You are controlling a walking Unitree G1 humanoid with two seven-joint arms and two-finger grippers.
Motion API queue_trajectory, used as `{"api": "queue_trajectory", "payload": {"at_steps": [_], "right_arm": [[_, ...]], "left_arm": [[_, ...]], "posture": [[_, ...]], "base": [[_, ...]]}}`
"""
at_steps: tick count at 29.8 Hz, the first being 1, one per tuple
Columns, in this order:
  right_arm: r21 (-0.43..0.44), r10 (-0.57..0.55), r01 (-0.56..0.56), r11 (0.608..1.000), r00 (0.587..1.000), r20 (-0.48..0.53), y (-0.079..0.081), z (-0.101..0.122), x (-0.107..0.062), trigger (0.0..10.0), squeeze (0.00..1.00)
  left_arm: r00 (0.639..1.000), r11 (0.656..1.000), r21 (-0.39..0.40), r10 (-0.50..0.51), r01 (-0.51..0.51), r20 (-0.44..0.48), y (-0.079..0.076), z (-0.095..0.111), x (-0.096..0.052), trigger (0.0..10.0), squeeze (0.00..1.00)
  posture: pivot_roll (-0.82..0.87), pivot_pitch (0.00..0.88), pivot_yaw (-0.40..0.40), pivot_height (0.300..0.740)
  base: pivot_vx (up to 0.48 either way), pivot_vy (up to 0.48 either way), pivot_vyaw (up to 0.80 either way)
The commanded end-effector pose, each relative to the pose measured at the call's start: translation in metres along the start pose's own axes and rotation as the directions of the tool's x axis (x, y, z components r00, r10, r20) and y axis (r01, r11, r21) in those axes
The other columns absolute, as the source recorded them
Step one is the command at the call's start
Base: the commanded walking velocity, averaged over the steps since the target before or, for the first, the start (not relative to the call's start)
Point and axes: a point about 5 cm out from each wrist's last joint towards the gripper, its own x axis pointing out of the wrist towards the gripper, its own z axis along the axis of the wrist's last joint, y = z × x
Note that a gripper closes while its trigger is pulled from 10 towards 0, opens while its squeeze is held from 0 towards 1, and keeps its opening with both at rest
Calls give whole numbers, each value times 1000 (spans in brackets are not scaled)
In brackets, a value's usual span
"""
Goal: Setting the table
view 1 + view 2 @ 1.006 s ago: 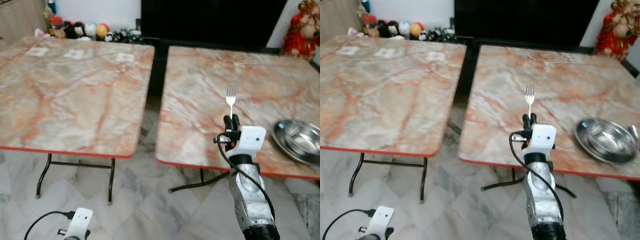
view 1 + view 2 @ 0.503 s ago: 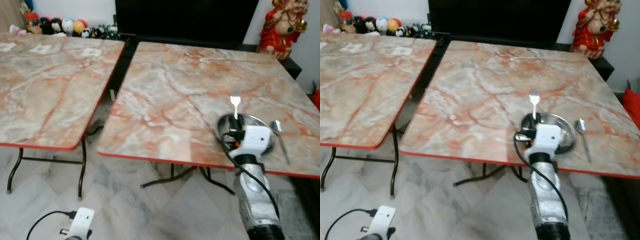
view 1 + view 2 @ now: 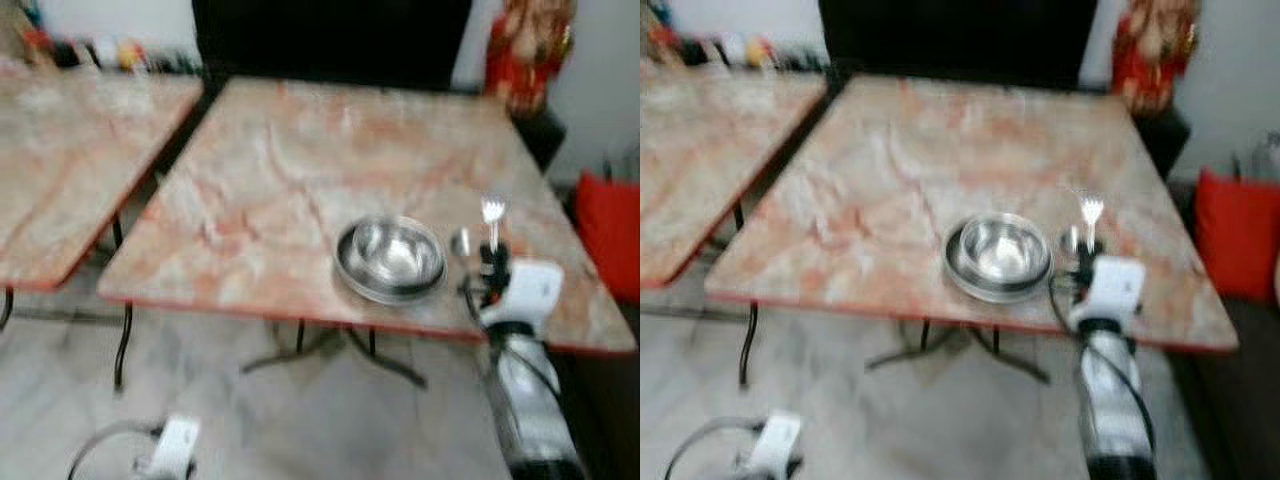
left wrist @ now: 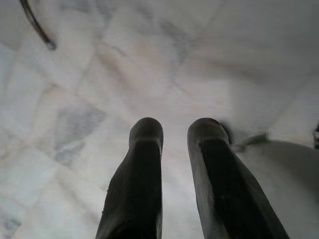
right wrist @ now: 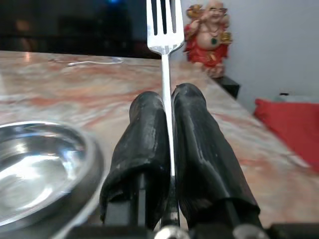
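Right wrist view showing the fork (image 5: 163, 30) held about level, tines forward, handle pinched tight between the two black fingers (image 5: 144, 149) of the right gripper (image 5: 167, 107). Hovering well above the near right part of the marble table (image 3: 280, 170), beside the steel bowl (image 3: 391, 258), apart from it. Lying between fork and bowl, something small and shiny (image 3: 460, 241), too blurred for naming. Bowl sitting near the front edge of the table, holding nothing visible inside. Table top showing pink and orange veins, red rim along the front, dark metal legs under it. Standing to the left, a second marble table (image 3: 60, 160) of the same kind, with a narrow gap between. Behind, a dark panel (image 3: 330, 40) against the wall, and a red and gold figurine (image 5: 209, 32) at the far right corner. Lying low at right, something red, like a cushion (image 3: 608, 235). Left gripper (image 4: 174, 174) hanging low over the pale marble floor (image 4: 124, 64), fingers slightly parted, gripping nothing. Both eye views being blurred.
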Motion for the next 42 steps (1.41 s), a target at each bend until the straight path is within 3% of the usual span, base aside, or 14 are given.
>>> {"api": "queue_trajectory", "payload": {"at_steps": [1, 14, 42], "right_arm": [[4, 6, -6, 1000, 1000, 19, 3, 4, 2, 10000, 0], [47, -120, 120, 992, 993, 6, -13, 3, 0, 10000, 0], [54, -130, 128, 990, 991, 33, -12, 12, 9, 10000, 0]], "left_arm": [[1000, 1000, -9, 2, -2, -11, 3, -4, -1, 10000, 0], [1000, 1000, -26, 3, -4, -5, 3, -1, 0, 10000, 0], [1000, 999, -32, 11, -11, 5, 5, 2, 0, 10000, 0]], "posture": [[125, 0, -51, 740], [122, 0, -37, 740], [122, 17, -41, 740]], "base": [[0, 0, 0], [0, 0, 0], [290, 0, 0]]}}
